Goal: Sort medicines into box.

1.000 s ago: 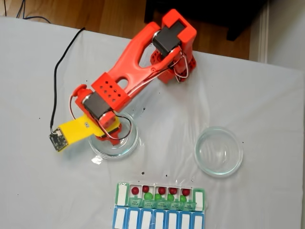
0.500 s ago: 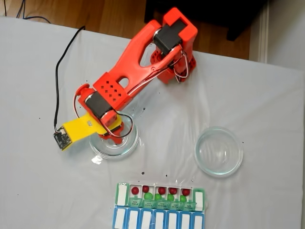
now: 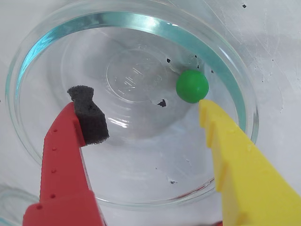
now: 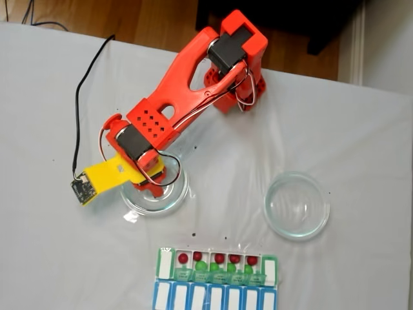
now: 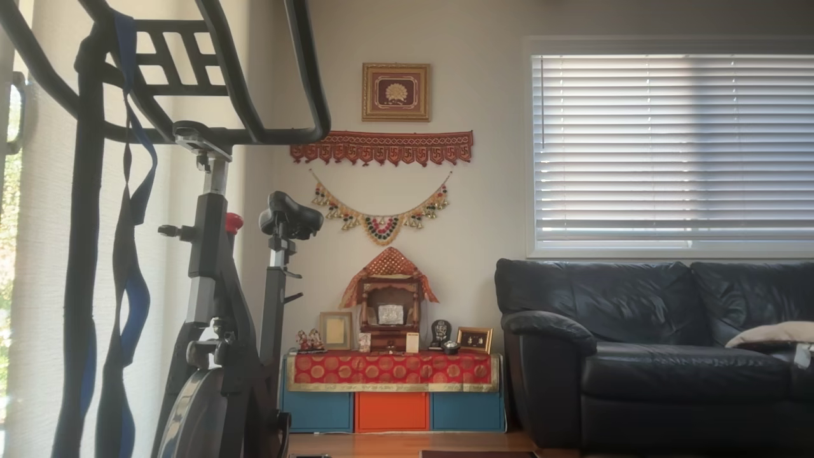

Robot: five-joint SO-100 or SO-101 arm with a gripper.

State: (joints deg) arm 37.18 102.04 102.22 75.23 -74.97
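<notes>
One green ball [image 3: 192,86] lay on the floor of a clear round glass dish [image 3: 225,66] in the wrist view, close to the dish wall on the right of that view. The gripper [image 3: 146,108] was lowered into this dish with its jaws spread wide apart and nothing between them; the red finger [image 3: 63,155], tipped with a black foam pad [image 3: 89,115], stood to the left, and the tip of the yellow finger [image 3: 235,160] was just beside the ball, though contact could not be confirmed. In the fixed view, the orange-red arm [image 4: 187,84] reached from its base over the left glass dish [image 4: 174,197] on the white table [image 4: 51,245], with a second glass dish [image 4: 297,205] standing well apart to the right. The pill organizer [image 4: 216,279] lay at the bottom edge of that view, below both dishes. Its upper row stood open and held dark red balls [image 4: 183,258] and green balls [image 4: 201,265] in the compartments, while the blue-lidded row [image 4: 213,298] below was closed. The other view recorded a room with an exercise bike [image 5: 216,305] and a black sofa [image 5: 655,343].
</notes>
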